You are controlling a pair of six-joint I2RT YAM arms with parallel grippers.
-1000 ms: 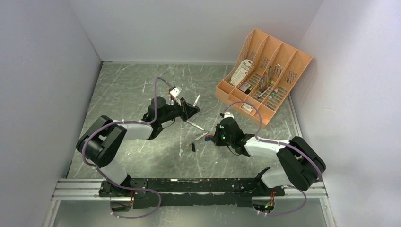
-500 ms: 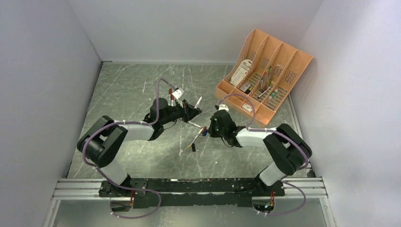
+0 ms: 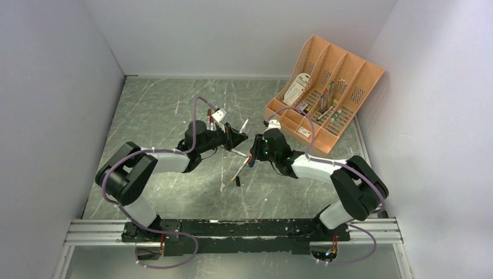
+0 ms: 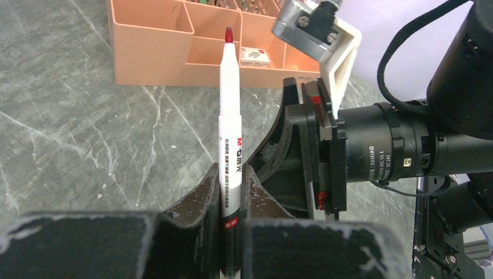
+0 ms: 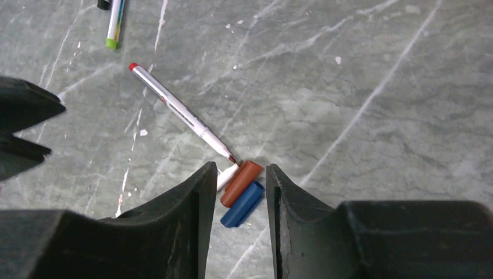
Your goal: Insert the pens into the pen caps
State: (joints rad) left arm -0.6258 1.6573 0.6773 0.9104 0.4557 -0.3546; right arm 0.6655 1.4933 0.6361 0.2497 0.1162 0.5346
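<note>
Left fingers (image 4: 200, 195) clamp a white red-tipped plastic pen (image 4: 229, 116), its lower end hidden. Right fingers (image 5: 186, 209) stand part open, with a red-brown plastic cap (image 5: 241, 183) and a blue plastic cap (image 5: 242, 204) showing between them on the grey table (image 5: 349, 87).

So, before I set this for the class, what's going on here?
The left gripper is shut on a red-tipped pen, its tip bare. The right gripper is open, hovering over a red-brown cap and a blue cap lying side by side on the table, beside a loose pen. The held pen has no cap on it yet.
</note>
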